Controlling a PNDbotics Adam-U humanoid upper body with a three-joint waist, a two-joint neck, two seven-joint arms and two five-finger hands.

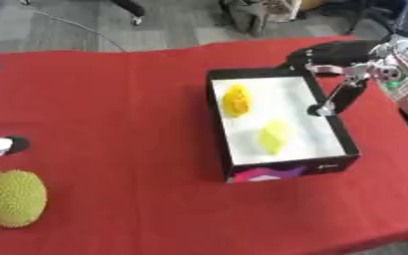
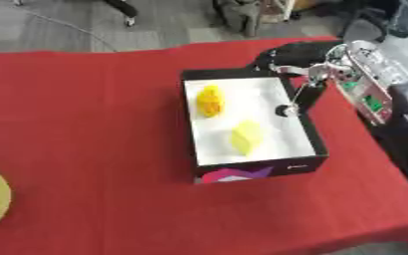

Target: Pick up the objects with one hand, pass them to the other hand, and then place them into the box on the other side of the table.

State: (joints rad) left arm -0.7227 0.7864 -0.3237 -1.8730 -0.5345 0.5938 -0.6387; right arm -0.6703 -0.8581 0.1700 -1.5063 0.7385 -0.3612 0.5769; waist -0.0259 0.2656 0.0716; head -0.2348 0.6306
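A black box with a white floor stands right of centre on the red table. Inside it lie an orange-yellow fruit-like object at the back left and a paler yellow one nearer the front. My right hand hangs over the box's right wall. Its fingers slant down toward the white floor and hold nothing. A spiky yellow-green object lies at the near left. Only scraps of my left hand show at the left edge.
The right hand's silver and green forearm parts run along the table's right edge. Beyond the far edge are a grey floor, cables and chair legs. Bare red cloth separates the spiky object from the box.
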